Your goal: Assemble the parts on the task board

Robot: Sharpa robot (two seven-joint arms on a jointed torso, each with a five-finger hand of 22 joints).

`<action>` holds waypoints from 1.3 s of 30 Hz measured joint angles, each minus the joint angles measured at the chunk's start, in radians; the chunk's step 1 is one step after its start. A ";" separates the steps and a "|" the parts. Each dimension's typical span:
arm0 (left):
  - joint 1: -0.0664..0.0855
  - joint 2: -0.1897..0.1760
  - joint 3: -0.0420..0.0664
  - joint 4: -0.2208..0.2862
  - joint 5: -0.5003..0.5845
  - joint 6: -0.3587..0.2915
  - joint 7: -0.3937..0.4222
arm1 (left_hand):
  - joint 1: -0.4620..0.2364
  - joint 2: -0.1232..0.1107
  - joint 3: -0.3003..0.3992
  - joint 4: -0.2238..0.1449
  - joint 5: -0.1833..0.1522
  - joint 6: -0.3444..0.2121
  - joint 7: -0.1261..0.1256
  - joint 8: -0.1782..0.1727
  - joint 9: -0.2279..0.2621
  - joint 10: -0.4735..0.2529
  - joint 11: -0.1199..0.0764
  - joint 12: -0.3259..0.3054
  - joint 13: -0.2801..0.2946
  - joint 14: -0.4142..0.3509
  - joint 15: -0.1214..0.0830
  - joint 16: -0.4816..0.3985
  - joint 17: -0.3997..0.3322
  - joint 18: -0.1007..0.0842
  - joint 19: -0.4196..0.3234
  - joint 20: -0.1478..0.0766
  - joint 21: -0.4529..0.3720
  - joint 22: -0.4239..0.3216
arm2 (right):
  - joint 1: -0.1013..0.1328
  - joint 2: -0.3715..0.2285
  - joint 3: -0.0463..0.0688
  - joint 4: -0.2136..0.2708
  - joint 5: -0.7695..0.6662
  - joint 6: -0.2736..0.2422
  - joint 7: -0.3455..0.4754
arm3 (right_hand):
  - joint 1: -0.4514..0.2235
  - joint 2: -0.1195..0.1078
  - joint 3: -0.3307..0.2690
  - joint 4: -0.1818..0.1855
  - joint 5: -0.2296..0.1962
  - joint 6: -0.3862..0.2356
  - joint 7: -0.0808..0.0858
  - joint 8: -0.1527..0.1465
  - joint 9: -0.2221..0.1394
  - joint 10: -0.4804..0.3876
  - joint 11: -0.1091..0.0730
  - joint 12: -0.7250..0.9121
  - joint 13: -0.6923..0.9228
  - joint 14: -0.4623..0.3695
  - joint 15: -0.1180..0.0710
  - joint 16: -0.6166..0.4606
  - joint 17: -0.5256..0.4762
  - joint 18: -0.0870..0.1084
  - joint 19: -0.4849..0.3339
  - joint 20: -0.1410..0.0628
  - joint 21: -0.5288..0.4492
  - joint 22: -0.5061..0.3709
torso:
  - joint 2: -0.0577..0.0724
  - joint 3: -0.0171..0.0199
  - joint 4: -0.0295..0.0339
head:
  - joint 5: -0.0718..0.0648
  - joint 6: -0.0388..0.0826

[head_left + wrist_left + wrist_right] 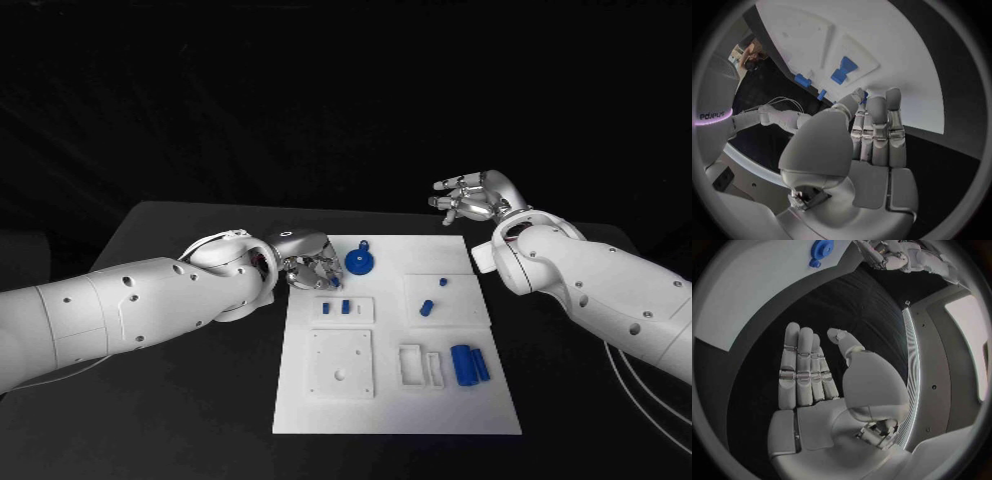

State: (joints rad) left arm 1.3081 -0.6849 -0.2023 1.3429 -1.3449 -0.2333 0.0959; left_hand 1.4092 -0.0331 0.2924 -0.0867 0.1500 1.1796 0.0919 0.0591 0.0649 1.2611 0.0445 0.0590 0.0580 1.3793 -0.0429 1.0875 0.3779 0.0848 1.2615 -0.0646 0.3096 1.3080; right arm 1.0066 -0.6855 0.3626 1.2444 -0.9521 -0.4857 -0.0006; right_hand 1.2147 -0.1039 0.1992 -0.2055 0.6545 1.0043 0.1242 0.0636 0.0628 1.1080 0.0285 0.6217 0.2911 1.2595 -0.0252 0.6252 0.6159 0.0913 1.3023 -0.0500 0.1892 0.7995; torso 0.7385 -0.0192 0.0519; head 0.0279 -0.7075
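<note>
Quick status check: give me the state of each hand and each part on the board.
Left hand: at the board's left edge, fingers nearly closed, holding a small blue peg.
Right hand: off the board, open, empty.
Blue gear: flat on the board.
Blue cylinders: lying side by side.
Small pegs: one in the left hand, the others on the board.

a robotics lab; black-draped table (pixel 173 420) and white task board (pixel 389 410) with blue parts

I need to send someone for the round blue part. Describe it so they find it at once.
Start at the white task board in the middle of the black table and go to its far edge. There, next to the left hand, lies the blue gear. It is the board's one disc-shaped part; the other blue parts are small blocks, pegs or cylinders.
</note>
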 measured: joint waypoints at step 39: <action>-0.007 0.023 0.000 -0.019 0.019 0.019 -0.007 | 0.000 0.000 -0.003 0.003 0.000 -0.001 -0.001 -0.002 0.000 0.000 0.000 0.000 0.000 0.000 0.000 -0.007 -0.002 0.000 -0.004 0.004 0.000 0.000 | 0.000 0.005 0.000 -0.004 0.000 0.000 0.000 | 0.000 0.000 0.000 0.000 0.000 0.000 0.000 0.000 0.000 0.000 0.000 0.000 0.000 0.000 0.000 0.000 0.000 0.000 0.000 0.000 0.000 0.002 | 0.000 0.0001 0.0000 | 0.007 -0.006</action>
State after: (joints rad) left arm 1.3015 -0.6622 -0.2020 1.3237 -1.3259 -0.2144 0.0892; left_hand 1.4092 -0.0332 0.2896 -0.0842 0.1499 1.1784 0.0909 0.0572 0.0653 1.2611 0.0445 0.0589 0.0576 1.3792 -0.0428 1.0804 0.3758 0.0849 1.2578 -0.0608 0.3095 1.3078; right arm 1.0065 -0.6804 0.3626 1.2405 -0.9519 -0.4852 -0.0003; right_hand 1.2147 -0.1039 0.1992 -0.2055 0.6545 1.0043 0.1242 0.0636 0.0628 1.1080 0.0285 0.6217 0.2913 1.2595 -0.0252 0.6252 0.6160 0.0914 1.3023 -0.0500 0.1891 0.8014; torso 0.7382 -0.0191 0.0519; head 0.0348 -0.7138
